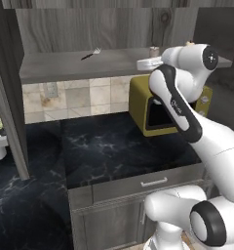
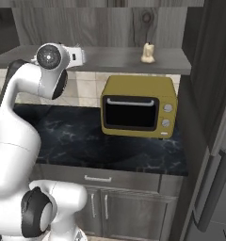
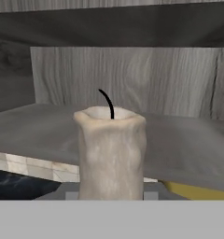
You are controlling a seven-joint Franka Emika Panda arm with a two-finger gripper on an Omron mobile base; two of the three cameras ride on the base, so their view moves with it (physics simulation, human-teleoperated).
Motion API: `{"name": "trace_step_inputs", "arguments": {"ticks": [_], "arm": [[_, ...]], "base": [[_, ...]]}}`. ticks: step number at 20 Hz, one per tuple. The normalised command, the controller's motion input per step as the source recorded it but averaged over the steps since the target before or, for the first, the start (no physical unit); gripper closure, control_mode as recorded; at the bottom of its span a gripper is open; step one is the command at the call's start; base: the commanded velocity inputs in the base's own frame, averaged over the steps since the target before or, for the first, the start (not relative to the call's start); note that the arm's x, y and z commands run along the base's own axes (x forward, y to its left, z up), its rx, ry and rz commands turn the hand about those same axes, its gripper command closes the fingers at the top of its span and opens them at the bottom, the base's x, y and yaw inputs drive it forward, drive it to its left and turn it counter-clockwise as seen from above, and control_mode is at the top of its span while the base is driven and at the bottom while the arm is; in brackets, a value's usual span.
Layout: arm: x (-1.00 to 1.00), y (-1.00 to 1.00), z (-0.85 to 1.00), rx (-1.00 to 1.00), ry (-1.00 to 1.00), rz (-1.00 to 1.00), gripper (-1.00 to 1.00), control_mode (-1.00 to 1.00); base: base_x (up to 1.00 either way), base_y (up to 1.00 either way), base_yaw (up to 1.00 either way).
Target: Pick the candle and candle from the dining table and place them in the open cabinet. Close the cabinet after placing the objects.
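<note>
While the gripper is clamping a cream candle upright at shelf height, the arm is lining it up with the open cabinet, where another candle is standing, apparently leaving room beside it.

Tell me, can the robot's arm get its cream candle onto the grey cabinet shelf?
Probably yes. The gripper, shut on a cream candle with a black wick, hangs at the open front of the flat grey wooden cabinet shelf. Nothing blocks it; the other small cream lumpy candle stands further along.
</note>
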Motion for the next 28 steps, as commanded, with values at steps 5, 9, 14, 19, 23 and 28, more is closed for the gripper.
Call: {"name": "trace_step_inputs", "arguments": {"ticks": [5,9,14,19,23,28], "arm": [[0.21,0.02,-0.12,0.00,0.00,0.01,1.00,-1.00],[0.12,0.04,-0.18,0.00,0.00,0.01,1.00,-1.00],[0.11,0.03,-0.15,0.00,0.00,0.01,1.00,-1.00],[0.25,0.01,-0.06,0.00,0.00,0.01,1.00,-1.00],[0.38,0.00,0.00,0.00,-0.01,0.00,1.00,-1.00],[0.46,0.00,0.01,0.00,-0.03,0.00,1.00,-1.00]], "base": [[0.00,0.00,0.00],[0.00,0.00,0.00],[0.00,0.00,0.00],[0.00,0.00,0.00],[0.00,0.00,0.00],[0.00,0.00,0.00]]}}
